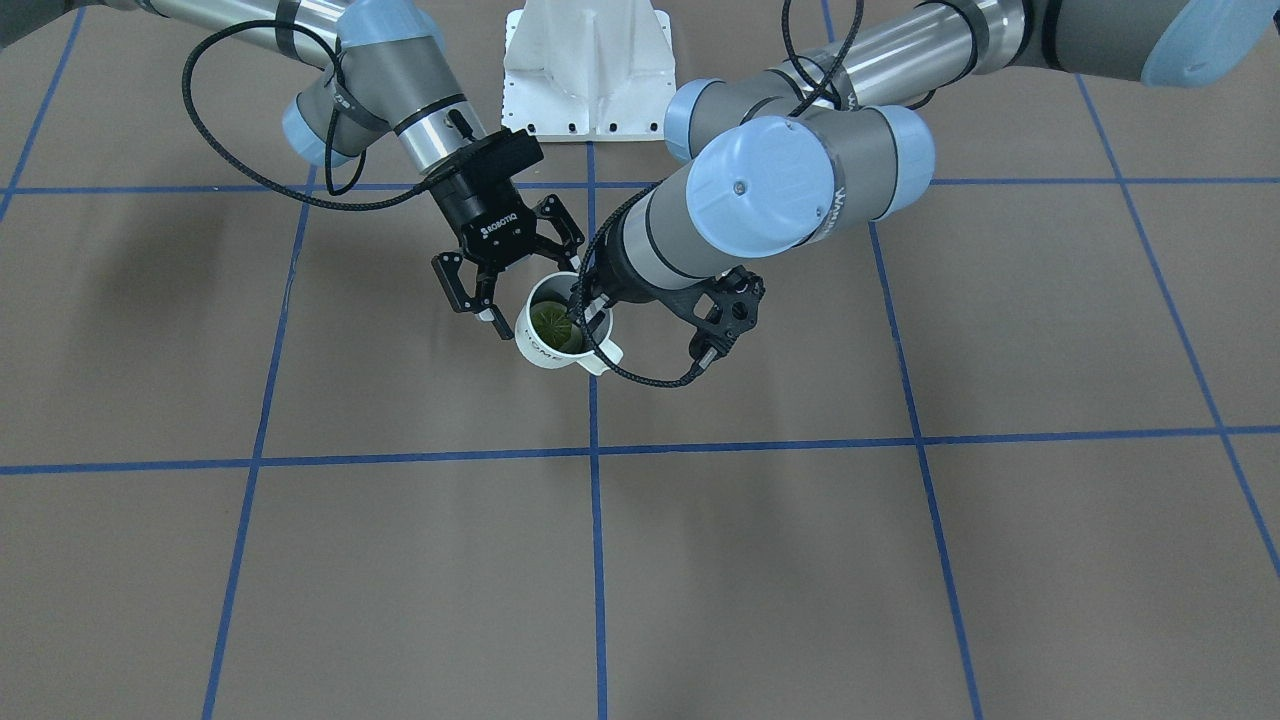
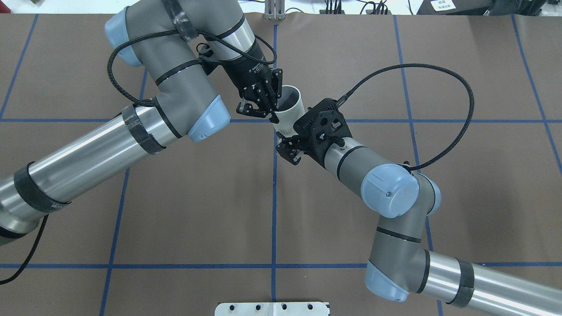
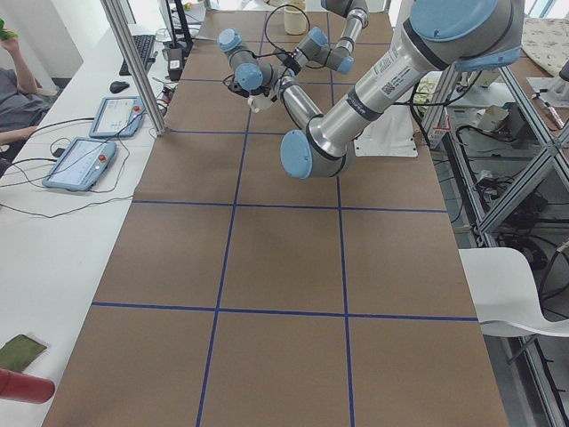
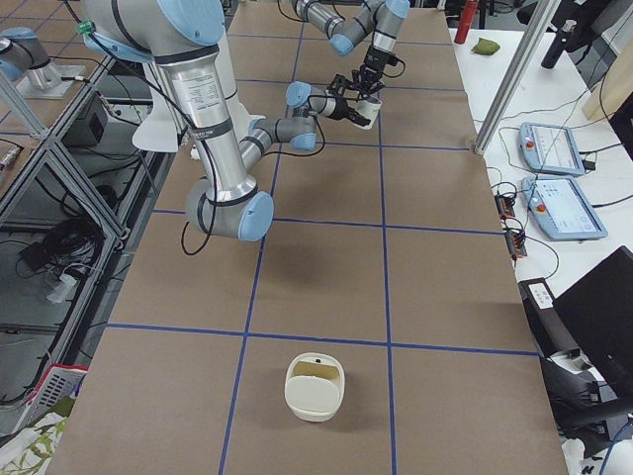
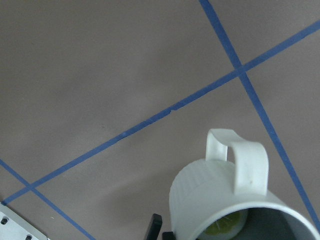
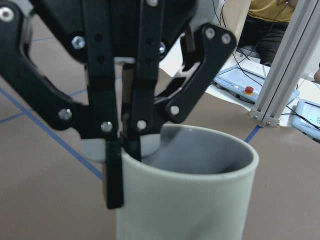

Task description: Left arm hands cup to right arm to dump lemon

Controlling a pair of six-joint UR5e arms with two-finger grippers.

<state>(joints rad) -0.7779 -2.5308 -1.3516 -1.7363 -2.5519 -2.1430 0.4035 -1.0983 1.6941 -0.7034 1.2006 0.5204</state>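
Left gripper (image 2: 271, 109) pinches the rim of the cup (image 2: 292, 113), one finger inside and one outside; the cup hangs above the table. Lemon (image 1: 551, 322) lies inside the cup. Right gripper (image 1: 525, 290) sits just beside the cup, jaws spread wide, contact unclear.

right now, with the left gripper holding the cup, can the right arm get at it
Probably yes. The left gripper pinches only the rim of the cup, so its side wall is bare. The right gripper is open right beside that wall, with nothing between them.
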